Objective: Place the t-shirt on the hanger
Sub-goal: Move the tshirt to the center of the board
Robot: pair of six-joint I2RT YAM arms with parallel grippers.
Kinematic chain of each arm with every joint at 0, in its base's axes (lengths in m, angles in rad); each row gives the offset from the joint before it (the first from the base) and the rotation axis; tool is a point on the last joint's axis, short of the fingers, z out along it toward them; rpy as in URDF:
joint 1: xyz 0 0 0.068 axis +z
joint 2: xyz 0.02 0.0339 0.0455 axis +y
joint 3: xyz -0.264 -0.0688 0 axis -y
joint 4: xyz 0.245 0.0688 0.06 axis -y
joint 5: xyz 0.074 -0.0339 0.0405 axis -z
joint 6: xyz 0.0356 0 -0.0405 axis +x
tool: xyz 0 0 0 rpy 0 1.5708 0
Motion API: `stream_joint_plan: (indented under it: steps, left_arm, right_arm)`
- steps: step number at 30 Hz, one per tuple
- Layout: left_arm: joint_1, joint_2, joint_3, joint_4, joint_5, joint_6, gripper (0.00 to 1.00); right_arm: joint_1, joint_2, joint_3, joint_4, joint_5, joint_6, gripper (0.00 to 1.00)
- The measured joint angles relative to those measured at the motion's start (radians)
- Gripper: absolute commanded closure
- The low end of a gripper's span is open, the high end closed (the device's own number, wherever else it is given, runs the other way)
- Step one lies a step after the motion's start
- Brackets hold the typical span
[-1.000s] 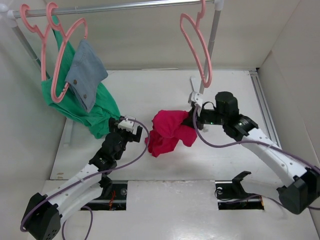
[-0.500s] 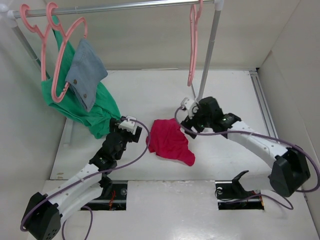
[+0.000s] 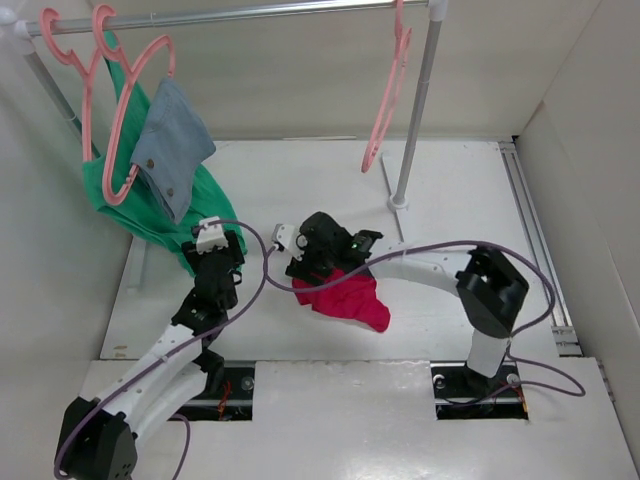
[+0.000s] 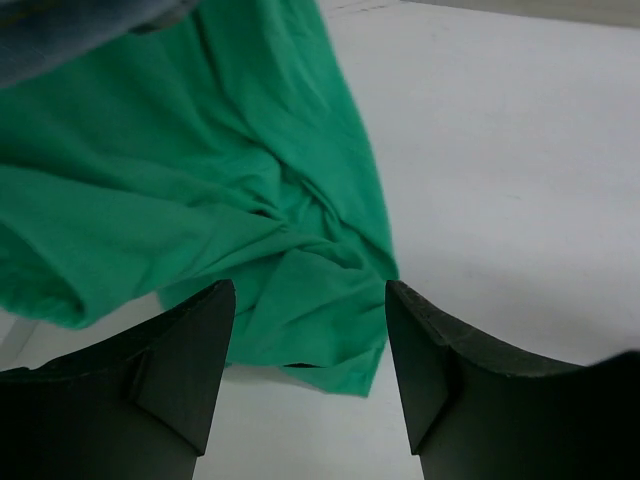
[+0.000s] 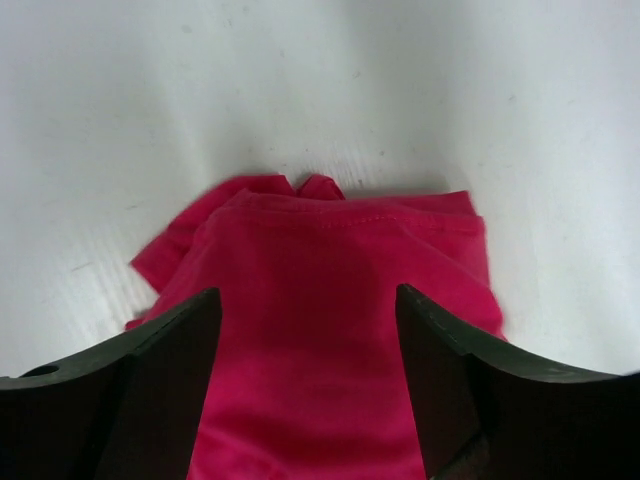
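T-shirt (image 3: 352, 300) lies crumpled on the table (image 3: 300, 170), near its front edge and well apart from the hanger (image 3: 384, 115). That hanger is bare and hangs by its hook from the rail (image 3: 230, 12) at the back right. Judging from this, nothing of the task is done: the garment has yet to be lifted, opened out and threaded onto the hanger's shoulders.

The right gripper (image 5: 308, 300) is low over the heap's left part, its fingers standing wide with red cloth showing between them and nothing pinched. The left gripper (image 4: 310, 300) points away from the T-shirt, toward the lower edge of the green garment (image 4: 200, 200). Its fingers are also parted and hold nothing.

As for its looks, the T-shirt is a soft crimson bundle, folded over on itself. The right wrist view shows a stitched hem running across the top fold, with small flaps poking out behind. I cannot tell where the neck opening or sleeves are.
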Motion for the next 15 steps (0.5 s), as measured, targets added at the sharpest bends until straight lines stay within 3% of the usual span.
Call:
stream_joint_plan:
  steps: [4,7,8,9,10,11,15]
  left_arm:
    - [0.02,-0.021,0.026,-0.056,-0.058,-0.07,0.41]
    - [0.021,-0.04,0.027,-0.072,-0.085,-0.081,0.43]
    - [0.021,-0.045,0.027,-0.072,-0.092,-0.081,0.43]
    - [0.022,-0.053,0.027,-0.072,-0.095,-0.082,0.43]
    - [0.024,-0.06,0.027,-0.072,-0.095,-0.082,0.44]
    - [0.029,-0.069,0.027,-0.071,-0.094,-0.084,0.44]
    - [0.05,-0.11,0.027,-0.074,-0.093,-0.108,0.44]
  right_arm:
    - [0.01,0.117,0.021,0.006,0.019,0.019,0.27]
    - [0.037,0.195,0.057,0.004,0.048,0.025,0.35]
    - [0.051,0.213,0.07,-0.002,0.061,0.028,0.43]
    - [0.064,0.226,0.087,-0.011,0.075,0.032,0.74]
    - [0.072,0.23,0.098,-0.018,0.081,0.034,0.91]
    - [0.079,0.233,0.11,-0.027,0.091,0.047,1.0]
    - [0.089,0.231,0.124,-0.044,0.068,0.082,1.0]
